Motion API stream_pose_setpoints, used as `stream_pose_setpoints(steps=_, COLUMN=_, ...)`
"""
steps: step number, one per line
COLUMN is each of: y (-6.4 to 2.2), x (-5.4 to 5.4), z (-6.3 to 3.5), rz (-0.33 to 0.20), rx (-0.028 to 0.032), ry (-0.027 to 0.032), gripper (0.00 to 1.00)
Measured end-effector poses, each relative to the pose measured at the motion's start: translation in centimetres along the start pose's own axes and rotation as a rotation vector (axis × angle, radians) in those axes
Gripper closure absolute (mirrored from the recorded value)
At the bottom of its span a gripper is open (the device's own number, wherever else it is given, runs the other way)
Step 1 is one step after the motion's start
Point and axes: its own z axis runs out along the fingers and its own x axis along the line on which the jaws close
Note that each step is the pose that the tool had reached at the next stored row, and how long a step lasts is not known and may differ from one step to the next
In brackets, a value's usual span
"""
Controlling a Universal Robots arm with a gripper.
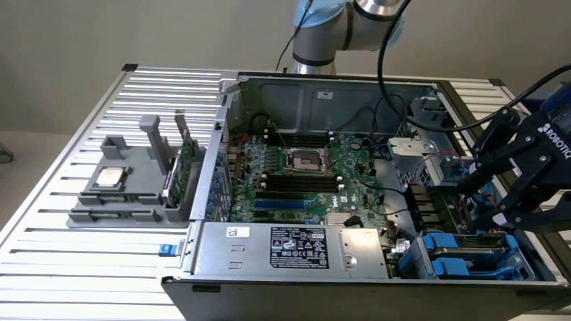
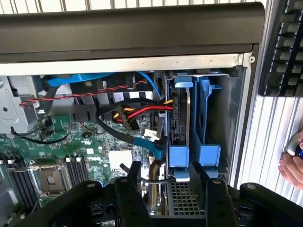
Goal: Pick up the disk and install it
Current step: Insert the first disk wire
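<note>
Gripper [image 1: 504, 194] hangs over the drive bay corner of the open computer case [image 1: 375, 284], on the exterior view's right. Jaws are spread with nothing between them – the two black fingers [image 2: 134, 189] stand apart with empty gap.

The disk [image 2: 181, 118] looks already seated on edge in the bay, blue carrier [image 2: 179, 158] tabs facing the wrist camera, just beyond the fingertips. A second blue carrier [image 2: 208, 153] sits beside it. Red, yellow and black cables [image 2: 142, 112] run right up to the disk's side, so it looks plugged in or nearly so – can't confirm the connector.

Handling, my read: rigid metal block, moderately heavy for its size, smooth faces so slippery on bare metal. Shock-sensitive – no dropping or prying. Best hold is across the blue plastic frame edges, not the labelled face or the connector end. Bay walls are tight either side, so little room for the fingers.

A person's fingers [image 2: 292, 165] show at the frame edge outside the case, next to a keyboard [image 2: 284, 47].
</note>
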Motion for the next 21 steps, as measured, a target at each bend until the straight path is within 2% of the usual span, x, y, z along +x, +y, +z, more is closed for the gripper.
stream_pose_setpoints(steps=2, y=0.14, x=0.03, z=-0.04, rz=0.0, rx=-0.0062, ry=0.0002, gripper=0.46)
stream_pose_setpoints(steps=6, y=0.27, x=0.05, z=-0.07, rz=0.0, rx=-0.0145, ry=0.0007, gripper=0.46)
stream_pose_setpoints(steps=19, y=0.38, x=0.05, z=0.09, rz=0.0, rx=-0.0336, ry=-0.0016, gripper=0.46)
stream_pose_setpoints(steps=20, y=0.38, x=0.05, z=0.1, rz=0.0, rx=-0.0354, ry=-0.0019, gripper=0.48)
stream_pose_setpoints(steps=21, y=0.39, x=0.05, z=0.11, rz=0.0, rx=-0.0371, ry=-0.0022, gripper=0.55)
